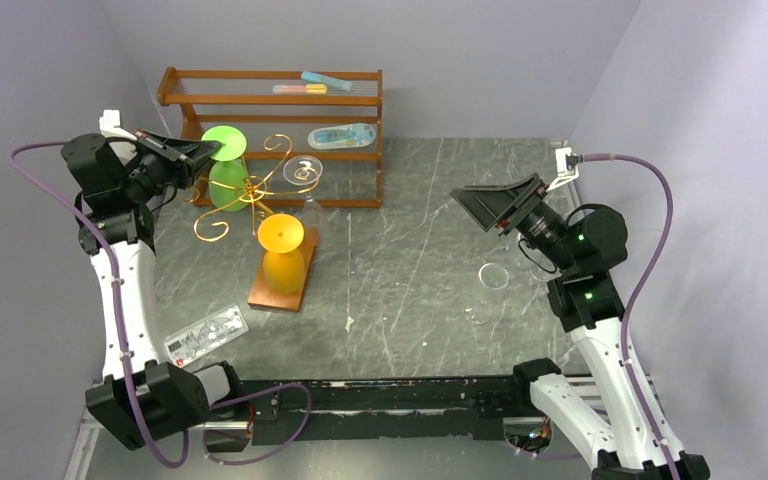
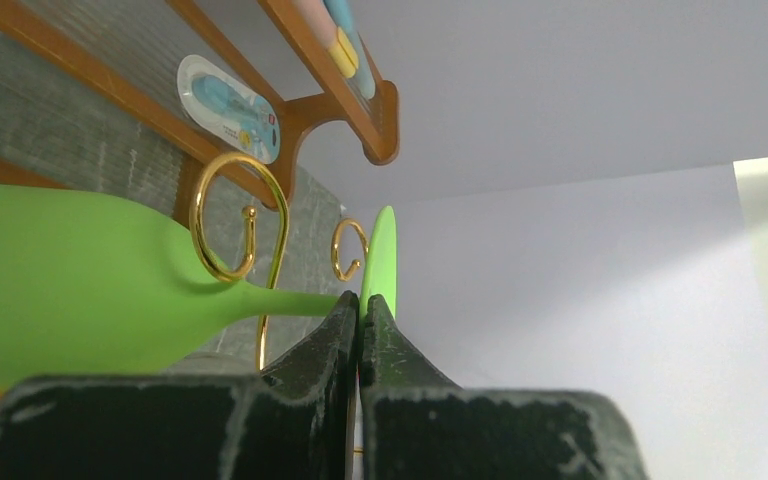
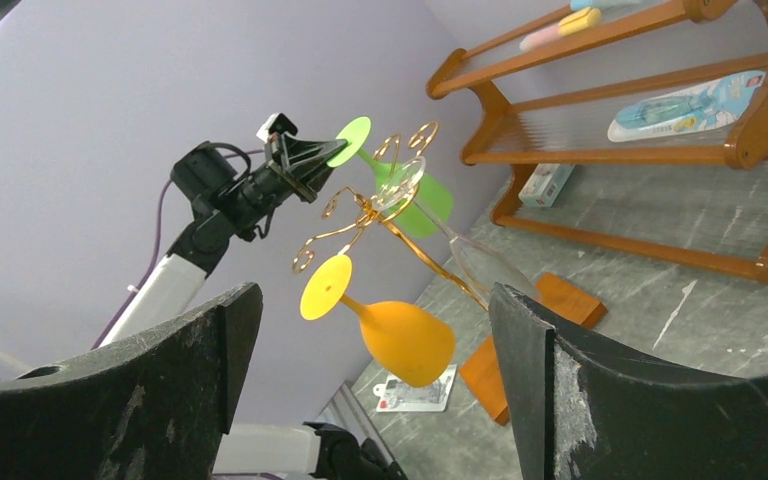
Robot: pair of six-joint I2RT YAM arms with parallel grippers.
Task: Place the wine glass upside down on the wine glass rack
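Green wine glass (image 1: 226,185) is hanging upside down at the far-left part of the grey marbled worktop (image 1: 410,260), its bowl pointing down and its flat round foot on top. In the left wrist view its thin stem is passing through a gold curl of the wine glass rack (image 1: 298,288), though whether the curl is bearing any weight is not showing. The left claw (image 1: 212,150) is clenching the rim of the green foot, its two black fingers (image 2: 330,340) pressing together on the disc's edge.

The rack's copper-brown base is sitting left of the worktop's centre, with the wire scrolls spreading out from the post above it. An orange wine glass (image 1: 282,265) is hanging upside down from a scroll on the near side, its bowl just over the base. A clear wine glass (image 1: 303,170) is hanging bowl-down from another scroll on the side toward the wooden shelf (image 1: 377,140), which is standing along the far edge with a few packets lying on its tiers.

The right claw (image 1: 495,195) is hovering over the right side of the worktop, well apart from the rack, fingers spread wide and gripping nothing. A flat printed packet (image 1: 205,335) is lying near the near-left corner
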